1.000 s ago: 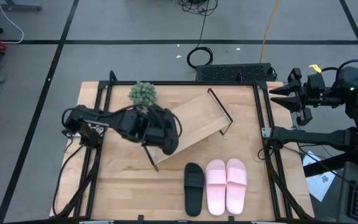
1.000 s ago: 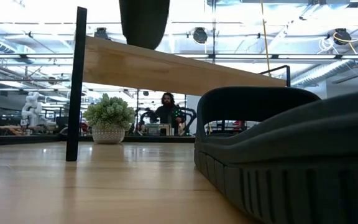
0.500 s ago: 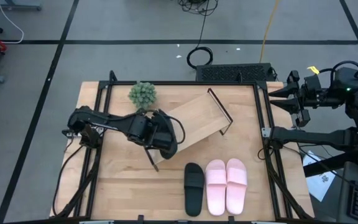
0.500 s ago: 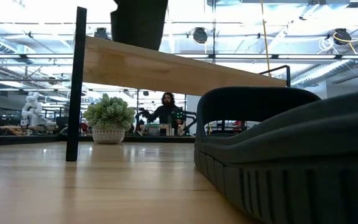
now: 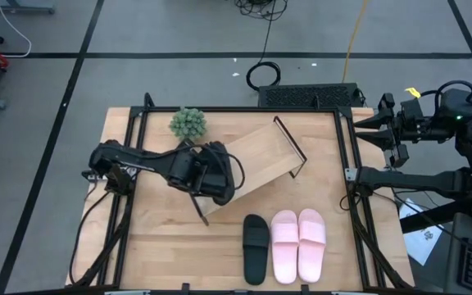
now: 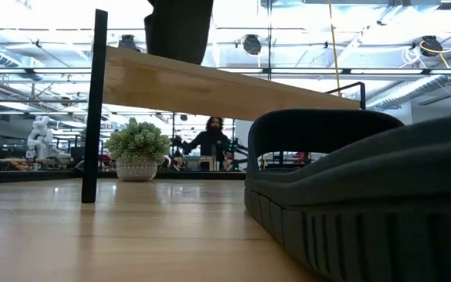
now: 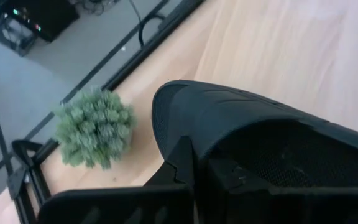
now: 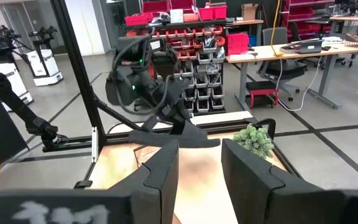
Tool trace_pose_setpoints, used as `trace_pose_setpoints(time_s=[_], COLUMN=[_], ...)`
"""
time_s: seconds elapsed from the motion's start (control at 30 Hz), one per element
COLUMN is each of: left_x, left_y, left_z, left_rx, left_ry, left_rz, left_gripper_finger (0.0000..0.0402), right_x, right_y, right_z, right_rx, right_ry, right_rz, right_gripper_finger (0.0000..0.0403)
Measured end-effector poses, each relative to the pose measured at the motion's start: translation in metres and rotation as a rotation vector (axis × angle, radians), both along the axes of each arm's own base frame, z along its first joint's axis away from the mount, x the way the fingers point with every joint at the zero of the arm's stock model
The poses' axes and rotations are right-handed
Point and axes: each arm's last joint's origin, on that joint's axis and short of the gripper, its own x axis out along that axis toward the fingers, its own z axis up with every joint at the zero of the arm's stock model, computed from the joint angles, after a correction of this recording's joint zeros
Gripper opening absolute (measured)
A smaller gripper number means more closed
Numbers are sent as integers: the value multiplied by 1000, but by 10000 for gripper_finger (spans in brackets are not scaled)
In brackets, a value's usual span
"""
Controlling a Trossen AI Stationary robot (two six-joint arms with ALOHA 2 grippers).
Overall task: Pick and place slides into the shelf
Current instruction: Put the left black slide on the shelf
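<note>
My left gripper hangs over the left end of the shelf, shut on one black slide. That slide fills the left wrist view and shows as a dark shape above the board in the low view. The shelf is a light-wood board with black wire end frames, lying slanted across the table's middle. The other black slide and the two pink slides lie sole-down, side by side near the table's near edge. My right gripper waits open beyond the table's right edge. My left gripper holds the black slide from above, its fingers on the slide's strap. The slide's rounded end reaches out past the fingers. It is lifted clear, over the shelf's left end.
A small potted plant stands at the table's far left, just beyond the shelf. Black frame rails run along the table's left and right sides. Bare wood lies left of the slides, near the table's near edge. A person sits far behind the table.
My left gripper with the black slide has shifted a little toward the table's right, over the shelf's left end, and has turned slightly. In the low view the dark shape above the board has changed outline and sits a touch lower. The shelf and the other slides have stayed put.
</note>
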Motion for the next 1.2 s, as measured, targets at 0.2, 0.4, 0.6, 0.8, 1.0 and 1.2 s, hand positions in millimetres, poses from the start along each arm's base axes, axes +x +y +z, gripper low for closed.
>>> trace_pose_setpoints(time_s=[0.2, 0.4, 0.6, 0.8, 1.0, 1.2], left_x=[0, 0, 1, 2, 0, 0], left_y=[3, 3, 5, 10, 9, 8], left_z=[1, -5, -5, -13, -27, -28], left_rx=[-44, -40, -32, -38, -49, -57], left_ry=[50, 72, 62, 76, 113, 102], left_rz=[-51, -47, -31, 8, 29, 48], left_gripper_finger=[0, 0, 0, 0, 0, 0], right_x=[0, 0, 0, 0, 0, 0], right_y=[0, 0, 0, 0, 0, 0], right_z=[0, -3, -3, -3, -3, -3], right_rx=[1, -7, -14, -15, -15, -36], right_ry=[1, 28, 30, 29, 29, 29], right_rz=[1, 4, 5, 5, 5, 8], right_gripper_finger=[111, 111, 111, 111, 111, 111])
